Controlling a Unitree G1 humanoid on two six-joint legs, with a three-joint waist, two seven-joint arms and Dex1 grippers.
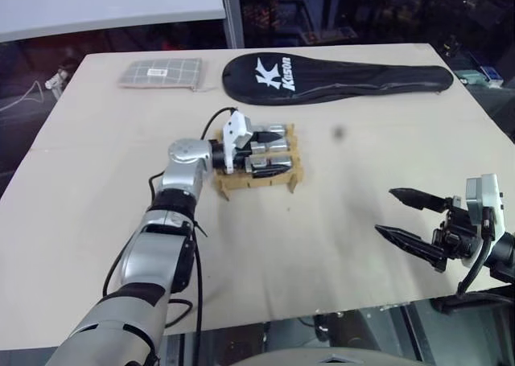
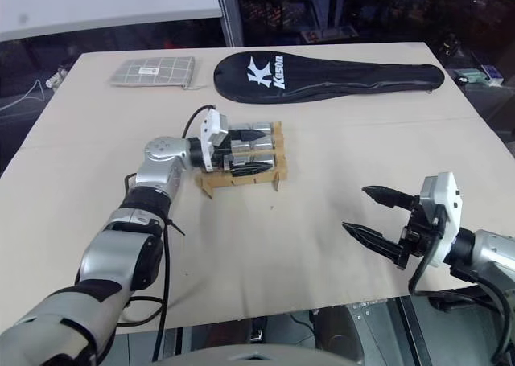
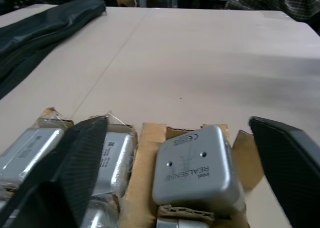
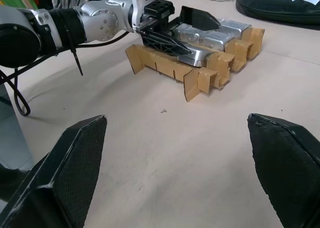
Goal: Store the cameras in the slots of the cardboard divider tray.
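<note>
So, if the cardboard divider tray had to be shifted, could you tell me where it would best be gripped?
Probably by the outer wall of the cardboard divider tray on its right side, coming in from the open table there. The strip ends stand proud and thin enough to pinch, the cameras fill the slots, and the left tool hangs open over the tray's other side.

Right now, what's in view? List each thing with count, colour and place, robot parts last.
cardboard divider tray: one, tan, mid-table.
cameras: at least three, silver-grey, lying in the tray's slots.
racket cover: one, black with white lettering, far side of the table.
checkered pouch: one, grey, far left of the table.
table: one, beige.
left hand: black fingers open, over the tray's cameras.
right hand: black fingers open, above the table's near right edge, holding nothing.
</note>
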